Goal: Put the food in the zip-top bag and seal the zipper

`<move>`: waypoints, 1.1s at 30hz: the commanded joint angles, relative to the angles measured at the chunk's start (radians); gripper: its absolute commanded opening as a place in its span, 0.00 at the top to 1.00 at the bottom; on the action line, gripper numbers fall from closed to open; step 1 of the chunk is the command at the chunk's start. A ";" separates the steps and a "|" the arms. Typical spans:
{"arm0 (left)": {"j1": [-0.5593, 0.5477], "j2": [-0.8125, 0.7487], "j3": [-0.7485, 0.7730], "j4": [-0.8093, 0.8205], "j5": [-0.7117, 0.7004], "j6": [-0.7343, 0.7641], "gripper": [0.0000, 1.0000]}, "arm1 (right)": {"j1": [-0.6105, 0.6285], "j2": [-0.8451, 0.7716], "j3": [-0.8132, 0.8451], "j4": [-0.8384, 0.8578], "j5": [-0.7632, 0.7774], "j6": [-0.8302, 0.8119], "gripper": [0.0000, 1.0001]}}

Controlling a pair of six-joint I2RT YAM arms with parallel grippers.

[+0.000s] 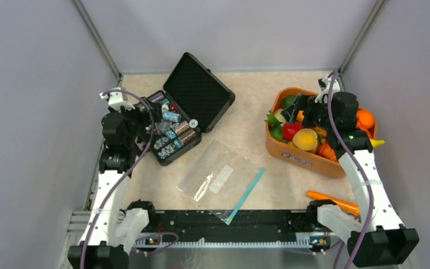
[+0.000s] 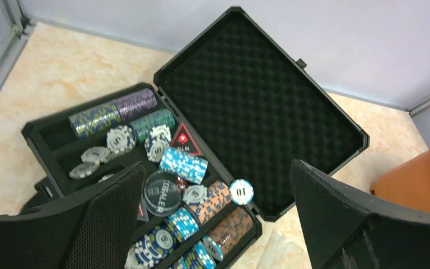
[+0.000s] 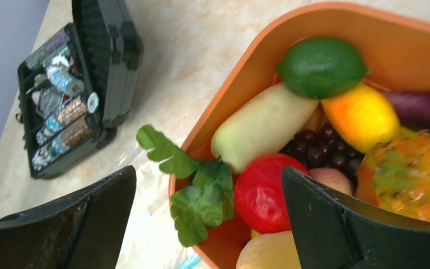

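- Top external view: one zip-top bag (image 1: 215, 171) was seen lying flat on the surface (image 1: 246, 95), with one zipper (image 1: 245, 195) along its right edge, reaching the near rail.
- One orange basket (image 1: 297, 157) was filled with the food (image 1: 305, 139), and one open black case (image 1: 199, 92) with poker chips (image 2: 183, 164).
- Two pincers were spread wide and empty: the left pincer (image 2: 215, 168) over the case, the right pincer (image 3: 208, 171) over the basket.
- The bag was set apart from both containers.

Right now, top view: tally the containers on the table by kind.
case: 1
basket: 1
bag: 1
total: 3
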 commanded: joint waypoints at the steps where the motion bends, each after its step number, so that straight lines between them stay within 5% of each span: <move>1: 0.006 -0.079 -0.071 0.175 -0.012 -0.074 0.01 | 0.007 -0.040 0.002 0.044 -0.113 0.021 0.01; 10: 0.006 -0.215 -0.140 0.040 -0.030 -0.336 0.01 | 0.006 -0.199 -0.129 0.199 -0.455 0.038 0.01; 15: 0.005 -0.214 -0.223 0.245 0.330 -0.271 0.01 | 0.006 -0.245 -0.195 0.214 -0.640 0.077 0.01; 18: -0.023 -0.147 -0.200 0.219 0.510 -0.228 0.01 | 0.007 -0.263 -0.206 0.144 -0.637 0.065 0.01; 20: -0.113 -0.127 -0.191 0.156 0.510 -0.155 0.01 | 0.006 -0.275 -0.207 0.093 -0.611 0.034 0.03; 25: -0.519 -0.071 -0.178 -0.019 0.159 0.075 0.01 | 0.007 -0.312 -0.220 0.031 -0.428 0.049 0.15; 33: -0.877 0.197 -0.132 -0.076 -0.043 0.145 0.07 | 0.007 -0.404 -0.262 0.053 -0.065 0.212 0.20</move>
